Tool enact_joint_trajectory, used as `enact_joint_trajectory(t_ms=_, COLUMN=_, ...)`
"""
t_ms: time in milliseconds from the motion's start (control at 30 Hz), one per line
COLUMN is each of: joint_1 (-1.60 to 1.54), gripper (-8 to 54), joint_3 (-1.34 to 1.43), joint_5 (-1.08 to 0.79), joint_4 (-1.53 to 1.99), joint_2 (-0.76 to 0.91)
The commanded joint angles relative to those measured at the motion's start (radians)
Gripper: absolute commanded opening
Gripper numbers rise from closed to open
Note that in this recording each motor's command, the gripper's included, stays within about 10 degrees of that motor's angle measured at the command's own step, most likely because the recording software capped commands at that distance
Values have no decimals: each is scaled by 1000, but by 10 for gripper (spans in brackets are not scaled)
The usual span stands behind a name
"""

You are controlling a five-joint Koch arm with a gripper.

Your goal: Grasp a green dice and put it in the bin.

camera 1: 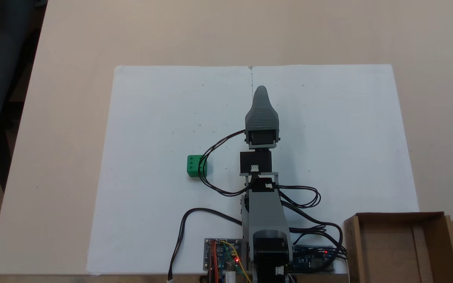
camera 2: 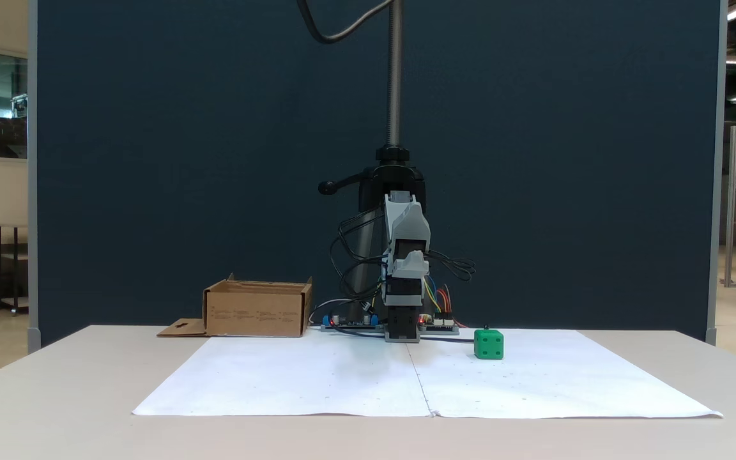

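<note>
The green dice [camera 1: 195,165] [camera 2: 489,344] rests on the white paper, left of the arm in a fixed view from above and right of it in a fixed view from the front. My gripper [camera 1: 261,91] [camera 2: 410,260] is held in the air over the middle of the sheet, well apart from the dice, with nothing in it. It shows as one grey tip, so I cannot make out how the jaws stand. The bin [camera 1: 399,215] [camera 2: 256,314], a brown cardboard box, stands beside the arm's base with its slotted flap folded out.
A large white paper sheet [camera 1: 151,118] covers the middle of the beige table [camera 1: 73,47]. Circuit boards [camera 1: 222,257] and loose black cables [camera 1: 210,157] crowd the arm's base; one cable loop hangs close to the dice. A camera pole [camera 2: 395,76] rises behind the arm.
</note>
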Motion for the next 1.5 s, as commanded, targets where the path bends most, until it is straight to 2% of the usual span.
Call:
enact_joint_trajectory(t_ms=0, joint_1=-26, gripper=431, joint_3=66, joint_5=29, joint_4=175, joint_2=112)
enact_joint_trajectory(t_ms=100, joint_1=-26, gripper=431, joint_3=64, joint_5=29, joint_4=273, joint_2=112)
enact_joint_trajectory(t_ms=1467, joint_1=-26, gripper=431, joint_3=64, joint_5=29, joint_4=278, joint_2=112)
